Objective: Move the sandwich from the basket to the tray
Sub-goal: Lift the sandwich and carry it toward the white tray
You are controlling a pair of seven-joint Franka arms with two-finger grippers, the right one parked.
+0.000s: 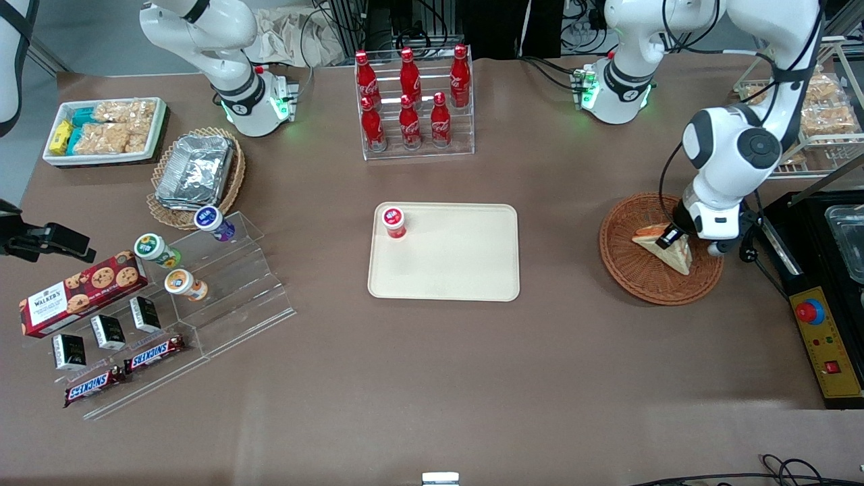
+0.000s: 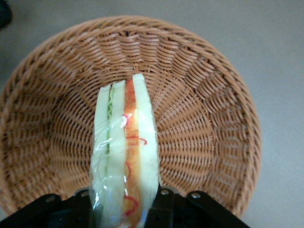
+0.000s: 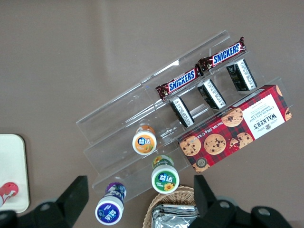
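The left arm's gripper (image 2: 124, 202) stands low inside the round reddish-brown woven wicker basket (image 1: 624, 260), its jaws closed against the two bread faces of the triangular, film-wrapped sandwich (image 2: 126, 152) of pale bread with orange and green filling. The wedge lies between the jaws on the basket floor, its edge upward. It looks light and soft; the film is probably slippery, and hard squeezing would likely crush the bread, so a gentle hold across the flat faces near the thick end seems best. Well away from the jaws, toward the parked arm, lies the flat cream-beige rectangular plastic tray (image 1: 466, 270), with a small red-capped bottle (image 1: 393, 222) standing on one corner.
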